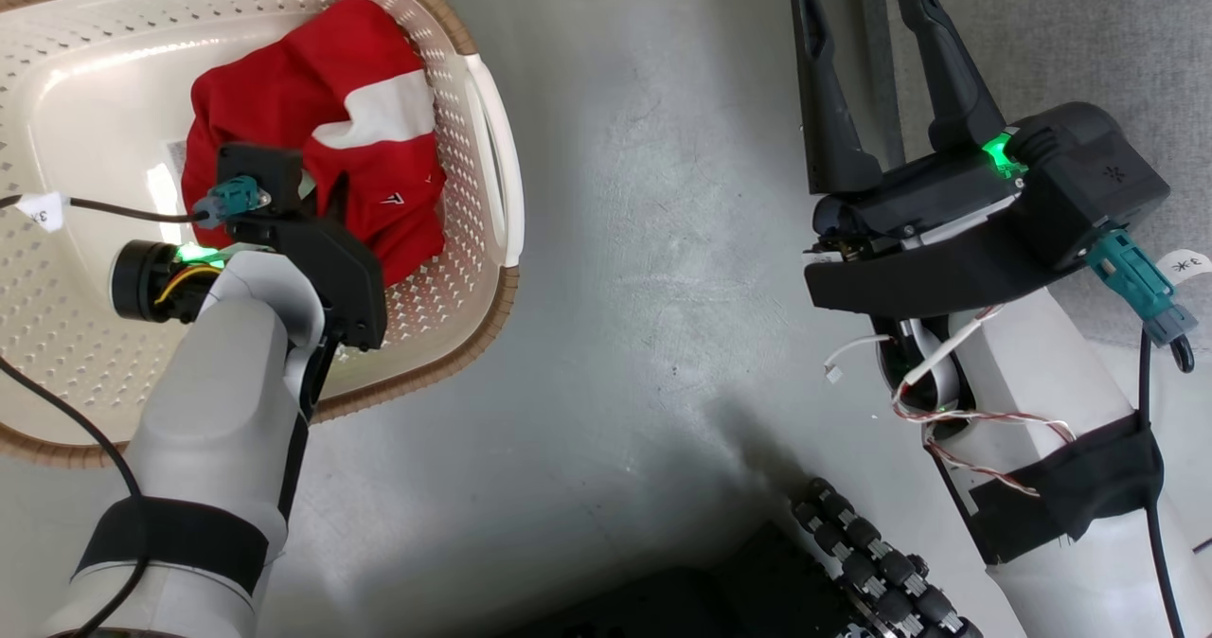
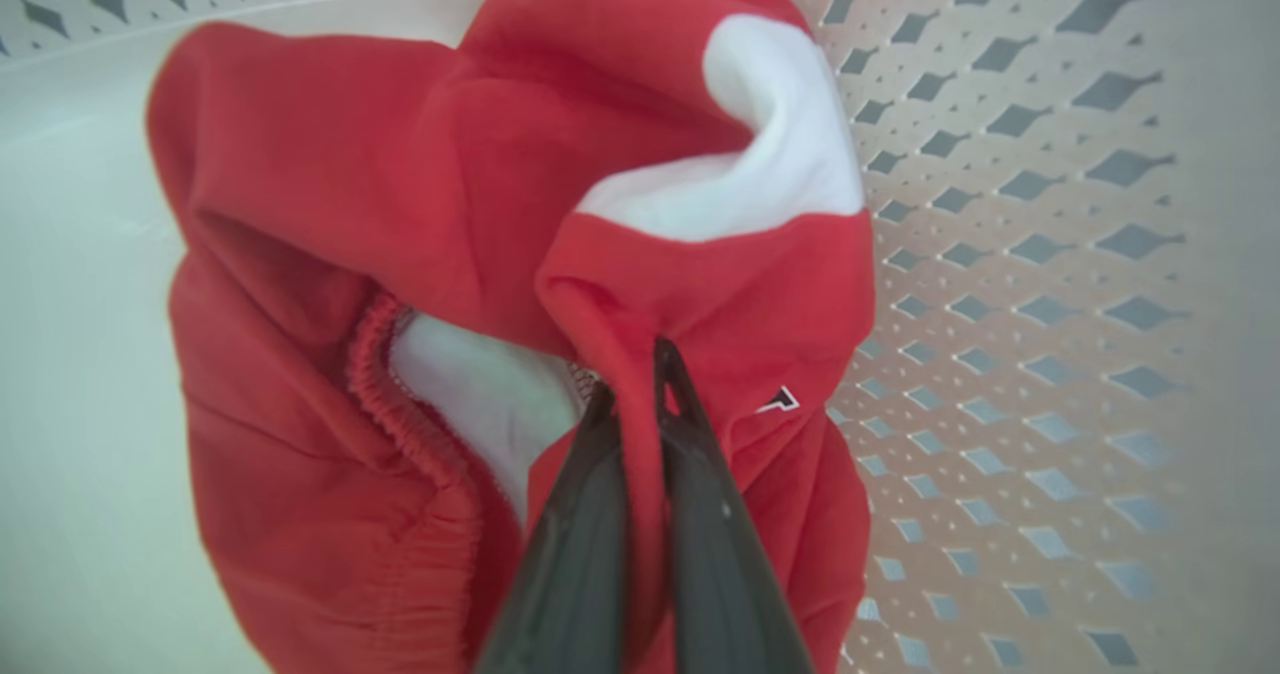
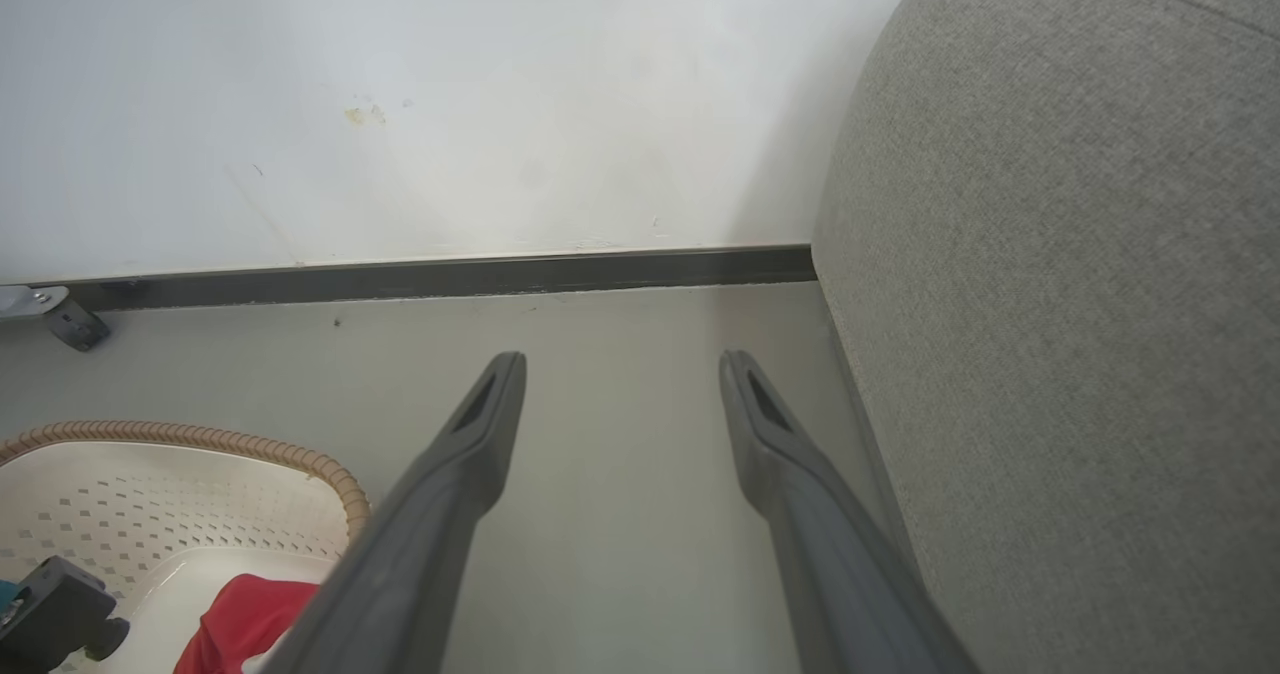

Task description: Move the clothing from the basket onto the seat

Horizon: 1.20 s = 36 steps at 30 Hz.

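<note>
Clothing (image 1: pixel 322 136): red heap with white panels, bunched inside the basket (image 1: pixel 454 269), lying toward the 2 o'clock end of its bottom and up against the perforated side there; none of it is on the seat (image 1: pixel 1089 23).
Detail of clothing: the left wrist view shows a gathered elastic waistband (image 2: pixel 400 424) at 8 o'clock, a white panel (image 2: pixel 780 134) at 1 o'clock and a small black-and-white logo (image 2: pixel 780 401) at 3 o'clock of the fingertips.
Left gripper (image 2: pixel 637 394): reaching down into the basket, its two dark fingers (image 2: pixel 580 554) pressed together on a raised red fold, pinching it.
Right gripper (image 3: pixel 622 364): spread wide, holding nothing, hovering over bare floor (image 1: pixel 644 240) at 2 o'clock in the head view, fingers pointing to 12 o'clock.
Basket: cream, perforated, with a brown woven-look rim (image 1: pixel 445 13) and a white handle (image 1: pixel 502 165) facing 3 o'clock; it stands on the floor at 10 o'clock in the head view, well apart from the seat.
Seat: grey fabric with a rounded edge, at 2 o'clock in the head view and on the 3 o'clock side of the right wrist view, just beside the right gripper.
Backdrop: white wall (image 3: pixel 400 104) and dark skirting (image 3: pixel 450 276) at 12 o'clock in the right wrist view.
Foreground: dark roller wheel (image 1: pixel 871 562) at 5 o'clock in the head view.
</note>
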### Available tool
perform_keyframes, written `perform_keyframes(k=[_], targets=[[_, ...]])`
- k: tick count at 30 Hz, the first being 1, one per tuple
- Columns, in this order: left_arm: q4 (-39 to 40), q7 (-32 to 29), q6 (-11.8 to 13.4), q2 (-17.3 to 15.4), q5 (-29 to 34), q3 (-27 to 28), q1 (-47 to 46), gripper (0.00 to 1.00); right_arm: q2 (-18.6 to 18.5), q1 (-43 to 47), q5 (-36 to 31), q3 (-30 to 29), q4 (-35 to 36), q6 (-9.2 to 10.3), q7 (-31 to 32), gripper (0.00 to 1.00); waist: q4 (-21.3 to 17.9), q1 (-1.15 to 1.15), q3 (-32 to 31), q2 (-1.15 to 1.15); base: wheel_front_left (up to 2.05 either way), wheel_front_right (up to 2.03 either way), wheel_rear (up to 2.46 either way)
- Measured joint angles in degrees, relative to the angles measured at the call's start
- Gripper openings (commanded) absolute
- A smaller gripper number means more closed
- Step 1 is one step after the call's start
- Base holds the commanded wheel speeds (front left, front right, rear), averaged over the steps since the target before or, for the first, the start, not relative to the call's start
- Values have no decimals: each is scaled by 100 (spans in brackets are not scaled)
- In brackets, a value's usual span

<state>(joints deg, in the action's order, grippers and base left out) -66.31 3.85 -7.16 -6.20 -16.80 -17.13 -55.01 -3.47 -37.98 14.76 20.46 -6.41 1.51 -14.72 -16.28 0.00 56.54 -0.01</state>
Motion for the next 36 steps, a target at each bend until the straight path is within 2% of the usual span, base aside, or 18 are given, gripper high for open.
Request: perform_keyframes(k=[14,36], targets=[[-149,397,-40,208,-31,-3,141,0,2,-7,-25,-204,-231,-10,0,100,161,0,-421,0,0,0,0],[-359,786,-40,324,-337,-74,640,0,-4,34,-122,-356,-625,-202,0,100,557,0,-1522,0,0,0,0]])
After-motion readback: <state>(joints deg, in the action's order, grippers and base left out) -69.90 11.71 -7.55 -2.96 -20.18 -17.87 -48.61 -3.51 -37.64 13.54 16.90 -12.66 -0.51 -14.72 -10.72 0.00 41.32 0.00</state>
